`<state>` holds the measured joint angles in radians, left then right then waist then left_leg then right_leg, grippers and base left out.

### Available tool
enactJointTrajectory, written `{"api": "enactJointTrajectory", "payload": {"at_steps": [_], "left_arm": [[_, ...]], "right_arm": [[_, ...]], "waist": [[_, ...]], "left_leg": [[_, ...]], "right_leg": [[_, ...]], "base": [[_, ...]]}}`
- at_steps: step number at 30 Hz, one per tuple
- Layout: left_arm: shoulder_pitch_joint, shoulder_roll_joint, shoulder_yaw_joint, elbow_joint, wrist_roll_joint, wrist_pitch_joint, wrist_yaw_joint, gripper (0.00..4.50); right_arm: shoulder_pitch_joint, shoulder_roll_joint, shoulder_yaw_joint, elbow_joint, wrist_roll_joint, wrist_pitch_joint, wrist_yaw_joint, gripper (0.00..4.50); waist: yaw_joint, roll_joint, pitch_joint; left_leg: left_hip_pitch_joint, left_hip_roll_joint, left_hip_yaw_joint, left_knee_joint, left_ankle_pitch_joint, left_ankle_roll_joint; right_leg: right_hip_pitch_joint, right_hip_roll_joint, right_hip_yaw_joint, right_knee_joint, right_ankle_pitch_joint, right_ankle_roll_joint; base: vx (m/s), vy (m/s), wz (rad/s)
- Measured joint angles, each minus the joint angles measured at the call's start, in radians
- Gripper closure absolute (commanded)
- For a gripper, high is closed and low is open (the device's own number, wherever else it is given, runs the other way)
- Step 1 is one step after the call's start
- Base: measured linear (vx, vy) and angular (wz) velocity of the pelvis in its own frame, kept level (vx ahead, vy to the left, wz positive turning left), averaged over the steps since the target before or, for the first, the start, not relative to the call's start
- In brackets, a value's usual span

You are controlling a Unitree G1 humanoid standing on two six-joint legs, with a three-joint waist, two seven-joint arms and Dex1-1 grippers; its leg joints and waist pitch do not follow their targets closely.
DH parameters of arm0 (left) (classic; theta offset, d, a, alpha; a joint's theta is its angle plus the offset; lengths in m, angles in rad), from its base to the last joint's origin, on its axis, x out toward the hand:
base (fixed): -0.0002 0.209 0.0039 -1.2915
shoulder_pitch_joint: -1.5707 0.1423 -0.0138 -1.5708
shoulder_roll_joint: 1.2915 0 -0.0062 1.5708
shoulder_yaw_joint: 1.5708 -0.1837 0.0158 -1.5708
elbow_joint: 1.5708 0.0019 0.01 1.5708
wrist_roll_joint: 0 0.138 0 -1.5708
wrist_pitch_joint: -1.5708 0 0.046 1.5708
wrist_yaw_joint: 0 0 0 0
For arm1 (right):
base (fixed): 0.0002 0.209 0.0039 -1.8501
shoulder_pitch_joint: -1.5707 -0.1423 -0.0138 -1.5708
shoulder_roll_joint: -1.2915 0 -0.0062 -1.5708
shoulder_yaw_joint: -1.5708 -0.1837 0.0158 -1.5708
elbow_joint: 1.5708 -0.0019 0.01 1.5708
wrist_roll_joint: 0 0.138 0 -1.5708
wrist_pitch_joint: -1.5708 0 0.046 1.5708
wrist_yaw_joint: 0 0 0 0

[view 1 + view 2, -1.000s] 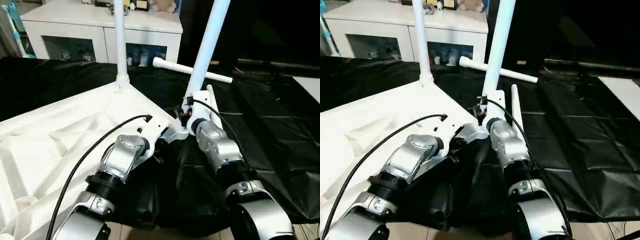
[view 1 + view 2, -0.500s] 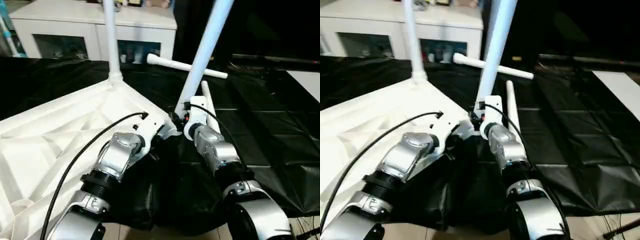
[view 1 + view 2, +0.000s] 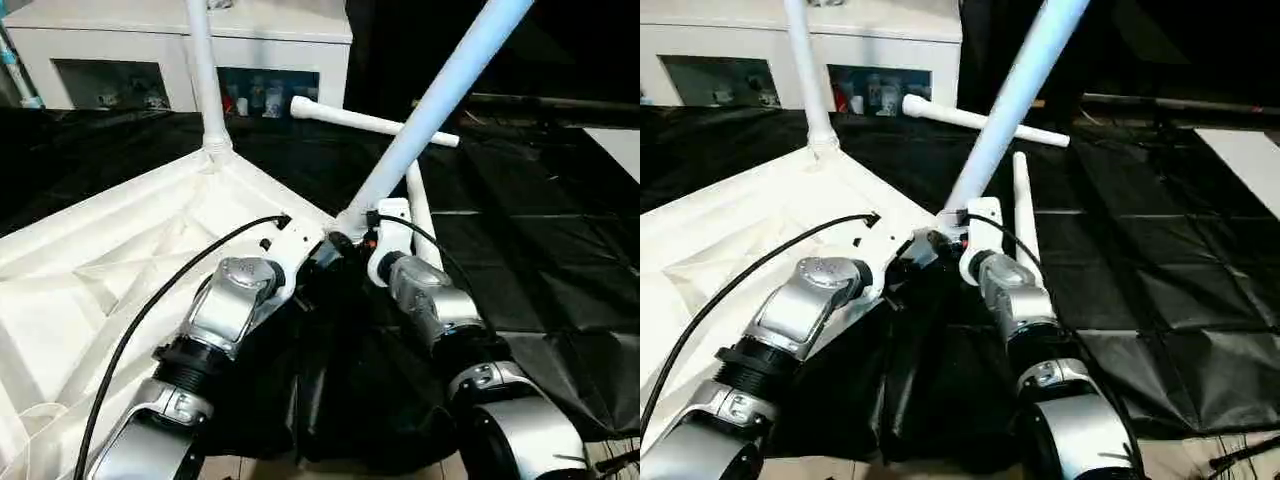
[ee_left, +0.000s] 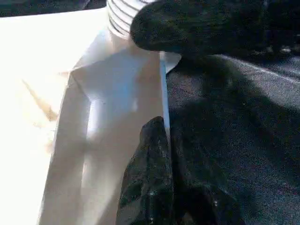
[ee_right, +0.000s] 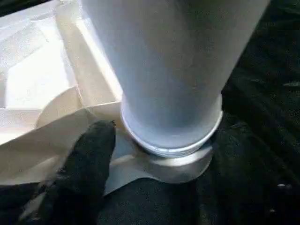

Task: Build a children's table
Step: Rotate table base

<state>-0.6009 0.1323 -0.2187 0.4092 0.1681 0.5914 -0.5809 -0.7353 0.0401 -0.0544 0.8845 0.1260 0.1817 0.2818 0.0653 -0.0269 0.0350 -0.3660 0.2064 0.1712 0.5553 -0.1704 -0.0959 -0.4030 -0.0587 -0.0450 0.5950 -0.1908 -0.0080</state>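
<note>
Two left fingers point(image 4: 150, 187) I see pressed shut against the tabletop point(image 3: 110, 270) edge; my right fingers point(image 5: 84, 159) stand apart beside the tilted leg point(image 3: 430, 110) at its corner socket, whose threaded base shows from the right wrist

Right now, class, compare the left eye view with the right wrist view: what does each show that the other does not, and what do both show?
Left eye view alone: the white cabinet, an upright leg standing in the far corner of the tabletop, two loose legs lying on the black sheet, and both silver forearms.

Right wrist view alone: a close look at the ringed foot of the leaning leg sitting on its corner socket, with a black finger beside it.

Both: the leaning leg, the tabletop's ribbed underside and the black sheet.
</note>
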Motion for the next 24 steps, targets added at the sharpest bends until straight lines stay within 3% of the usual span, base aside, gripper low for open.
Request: {"api": "enactJointTrajectory", "payload": {"at_steps": [3, 6, 10, 11, 22, 24], "left_arm": [[0.000, 0.002, 0.000, 0.000, -0.002, 0.000, -0.001, 4.50], [0.000, 0.003, -0.004, -0.001, -0.008, -0.002, -0.001, 4.50], [0.000, 0.004, -0.010, -0.001, -0.008, -0.007, -0.001, 4.50], [0.000, 0.004, -0.013, -0.002, -0.008, -0.007, -0.002, 4.50], [0.003, 0.018, -0.028, -0.010, -0.016, -0.009, -0.007, 4.50], [0.005, 0.023, -0.032, -0.012, -0.016, -0.012, -0.010, 4.50]], "right_arm": [[0.000, -0.006, -0.001, 0.001, -0.001, -0.001, 0.003, 1.44], [0.000, 0.000, 0.003, 0.001, -0.001, -0.015, 0.018, 1.97], [0.000, 0.016, 0.010, 0.002, -0.002, -0.018, 0.030, 1.94], [0.000, 0.015, 0.011, 0.002, -0.002, -0.019, 0.031, 2.23], [0.009, 0.003, 0.010, 0.002, -0.003, -0.025, 0.040, 2.78], [0.012, 0.004, 0.010, 0.002, -0.003, -0.030, 0.041, 3.07]], "waist": [[0.000, 0.000, 0.000], [0.000, 0.001, 0.000], [0.005, 0.002, 0.001], [0.007, 0.002, 0.001], [0.018, 0.002, 0.001], [0.018, 0.002, 0.001]], "left_leg": [[0.000, 0.000, 0.000, 0.000, 0.000, 0.000], [0.000, 0.000, 0.000, 0.000, 0.000, 0.000], [-0.001, 0.000, 0.000, 0.000, 0.000, 0.000], [-0.001, 0.000, 0.000, 0.000, 0.000, 0.000], [0.000, 0.000, 0.001, 0.000, 0.000, 0.000], [0.000, 0.000, 0.001, 0.000, 0.000, 0.000]], "right_leg": [[0.000, 0.000, 0.000, 0.000, 0.000, 0.000], [0.000, 0.000, 0.000, 0.000, 0.000, 0.000], [0.000, 0.000, 0.000, 0.000, 0.000, 0.000], [0.000, 0.000, 0.000, 0.000, 0.000, 0.000], [0.000, 0.000, 0.000, 0.001, 0.000, 0.000], [0.000, 0.000, 0.000, 0.001, 0.000, 0.000]], "base": [[0.000, 0.000, 0.00], [0.000, 0.000, 0.00], [0.000, 0.000, 0.00], [0.000, 0.000, 0.00], [0.000, 0.000, 0.00], [0.000, 0.000, 0.00]]}}
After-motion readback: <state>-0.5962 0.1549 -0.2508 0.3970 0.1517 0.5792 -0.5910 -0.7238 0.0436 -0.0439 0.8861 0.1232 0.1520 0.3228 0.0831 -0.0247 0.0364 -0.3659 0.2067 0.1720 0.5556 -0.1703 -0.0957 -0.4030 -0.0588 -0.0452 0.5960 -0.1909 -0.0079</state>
